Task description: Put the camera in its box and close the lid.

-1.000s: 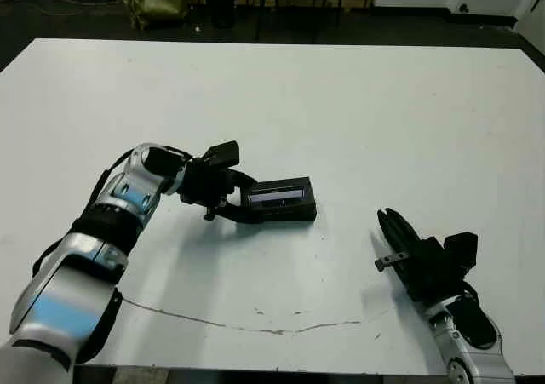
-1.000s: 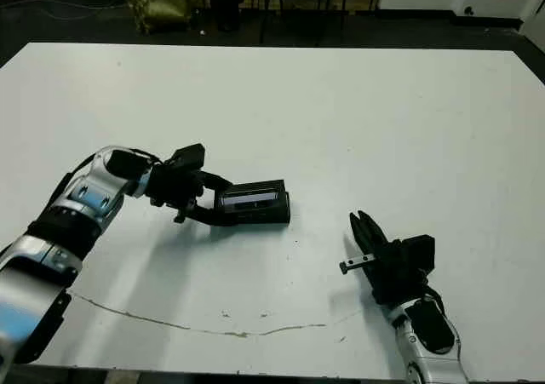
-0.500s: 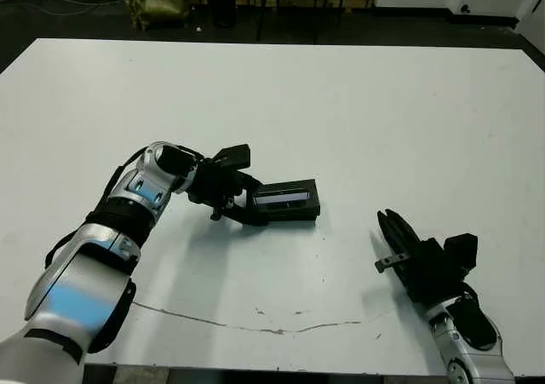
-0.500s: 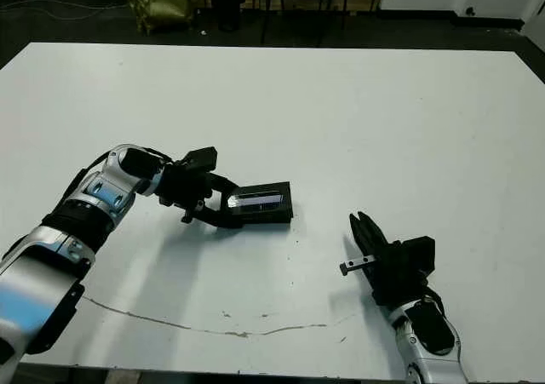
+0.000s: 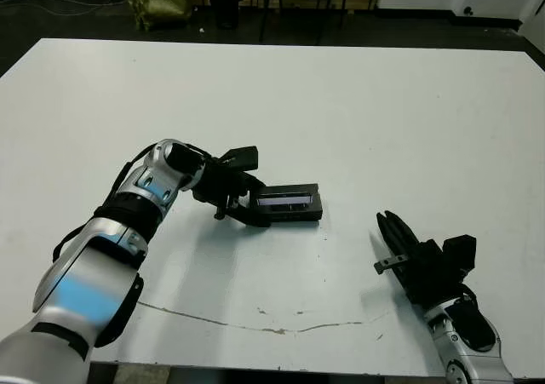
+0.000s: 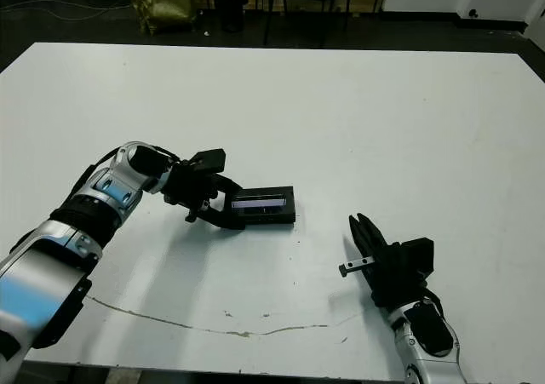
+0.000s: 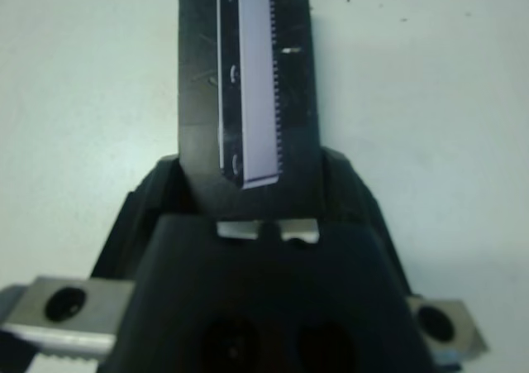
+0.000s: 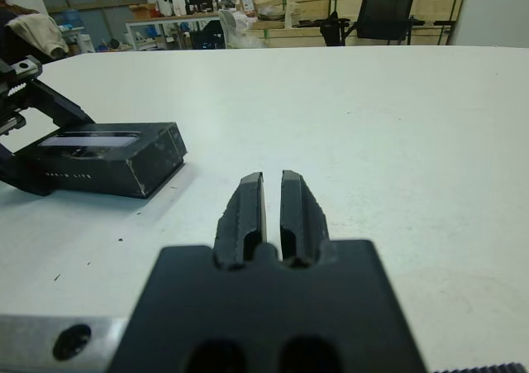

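On the white tabletop (image 5: pixel 358 103), the left gripper (image 5: pixel 252 207) lies low with its jaws clamped on the left end of the box (image 5: pixel 289 203), whose lid (image 7: pixel 252 83) sits on top, pale strip up. The camera is not visible. Well apart to the right, the right gripper (image 5: pixel 391 228) rests with jaws pressed together, empty.
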Robot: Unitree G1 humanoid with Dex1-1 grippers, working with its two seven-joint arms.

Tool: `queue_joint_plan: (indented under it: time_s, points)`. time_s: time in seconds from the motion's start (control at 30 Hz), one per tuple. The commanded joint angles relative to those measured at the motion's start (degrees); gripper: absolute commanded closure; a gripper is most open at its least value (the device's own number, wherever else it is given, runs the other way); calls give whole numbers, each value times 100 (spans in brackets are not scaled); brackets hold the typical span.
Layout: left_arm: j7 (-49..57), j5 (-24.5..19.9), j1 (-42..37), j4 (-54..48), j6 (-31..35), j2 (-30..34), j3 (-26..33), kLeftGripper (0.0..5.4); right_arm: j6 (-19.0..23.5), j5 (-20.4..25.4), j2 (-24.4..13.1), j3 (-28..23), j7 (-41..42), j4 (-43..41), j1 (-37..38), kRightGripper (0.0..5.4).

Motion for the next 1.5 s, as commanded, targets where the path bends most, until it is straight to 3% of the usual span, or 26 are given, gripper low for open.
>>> queue_joint_plan:
  time_s: [0.03, 0.17, 0.57, 0.7, 1.0, 1.5]
  points:
    - [3, 333, 83, 58, 59, -323, -369, 303, -105, -38, 3, 7, 38, 182, 11, 540]
    - [-25, 382, -1, 74, 122, -411, -446, 285, -109, -48, 33, 14, -13, 177, 24, 540]
    - [-573, 414, -165, 470, -303, -501, -579, 1, -333, -94, 13, 28, 48, 349, -19, 540]
    - [-654, 421, -128, 425, -627, -473, -610, 1, -436, -148, 15, 35, 48, 432, -39, 540]
    - [-888, 217, -151, 610, -704, -544, -485, 1, -397, -62, 32, 29, 94, 428, -20, 540]
    - [27, -229, -269, 672, -874, -611, 487, 1, -489, -45, 38, 35, 114, 507, -30, 540]
